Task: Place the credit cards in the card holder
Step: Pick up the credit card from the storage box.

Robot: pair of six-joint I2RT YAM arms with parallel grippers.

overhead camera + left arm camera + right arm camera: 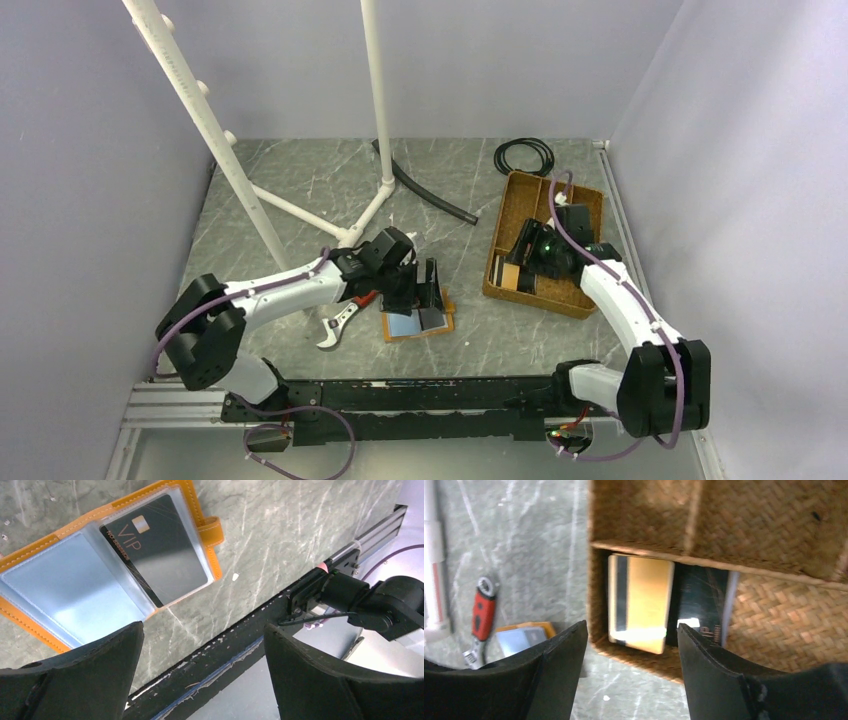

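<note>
Now | left tool (pixel 202 635) above card holder (pixel 100 570) | right tool (pixel 631 630) above credit cards (pixel 641 600)

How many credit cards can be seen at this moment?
3 clearly: a black VIP card in the card holder, and a gold card beside a second black card in one compartment of the woven tray. A pale edge beside that one may be a fourth.
</note>
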